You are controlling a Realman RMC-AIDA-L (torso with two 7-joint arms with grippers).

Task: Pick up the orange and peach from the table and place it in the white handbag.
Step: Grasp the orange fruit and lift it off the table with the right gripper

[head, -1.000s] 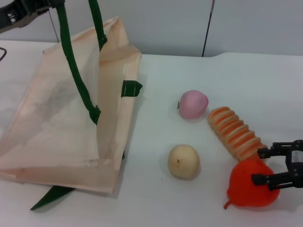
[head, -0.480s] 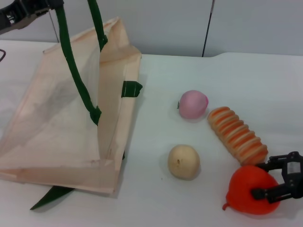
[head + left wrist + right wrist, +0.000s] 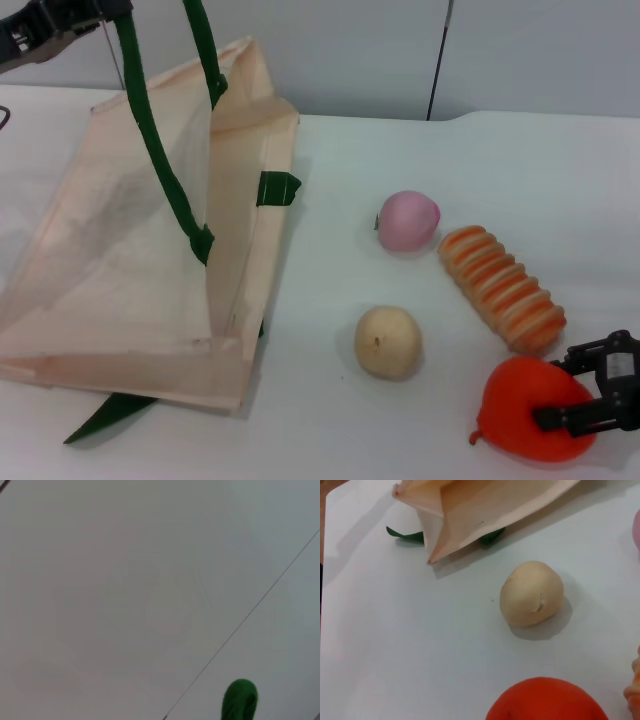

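The orange [image 3: 518, 412] lies on the table at the front right; it also shows in the right wrist view [image 3: 547, 701]. My right gripper [image 3: 573, 386] is open, with one finger at the orange's far right edge and the other over its near right side. The pink peach [image 3: 408, 220] sits farther back, apart from the gripper. The white handbag [image 3: 120, 260] stands open on the left. My left gripper [image 3: 55, 18], at the top left, holds one dark green handle [image 3: 150, 120] up. A green piece of strap [image 3: 240, 700] shows in the left wrist view.
A pale beige round fruit [image 3: 388, 342] lies between the bag and the orange, and shows in the right wrist view [image 3: 531, 593]. An orange-and-cream striped oblong [image 3: 502, 288] lies just behind the orange. The bag's lower corner [image 3: 470, 510] shows in the right wrist view.
My right gripper and the orange have both shifted a little toward the table's front edge. The bag, the left gripper and the other fruits have not moved.
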